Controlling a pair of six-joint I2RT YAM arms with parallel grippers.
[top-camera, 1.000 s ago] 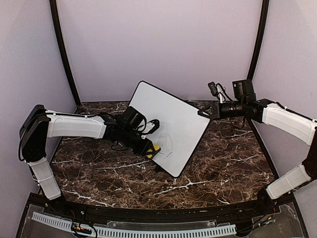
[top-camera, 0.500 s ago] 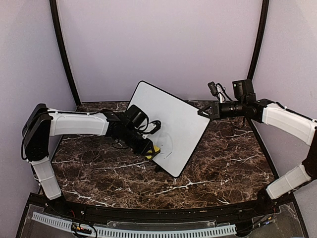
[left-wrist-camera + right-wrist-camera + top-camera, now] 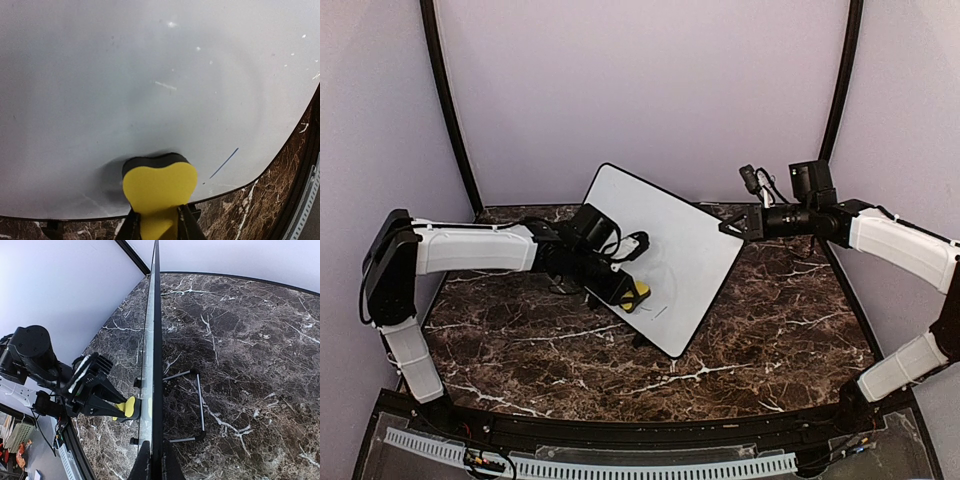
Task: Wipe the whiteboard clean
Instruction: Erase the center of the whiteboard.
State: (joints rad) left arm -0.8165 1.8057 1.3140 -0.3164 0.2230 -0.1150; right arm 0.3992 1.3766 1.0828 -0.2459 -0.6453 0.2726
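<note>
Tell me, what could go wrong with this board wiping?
The whiteboard leans on a thin wire stand, steadied only at its edge by the right end effector; a hard push from the eraser might tip it. The eraser could also miss the short blue stroke beside it.

Whiteboard (image 3: 150,75) glossy (faint smears); eraser (image 3: 159,187) foam; table (image 3: 770,330) marble-look, polished.

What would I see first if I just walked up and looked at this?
A big glossy white board with a thin black frame stands tilted in the middle of the dark marble table. The left gripper presses a yellow foam eraser against its face, beside one short blue line, while the right gripper pinches the board's edge.
</note>
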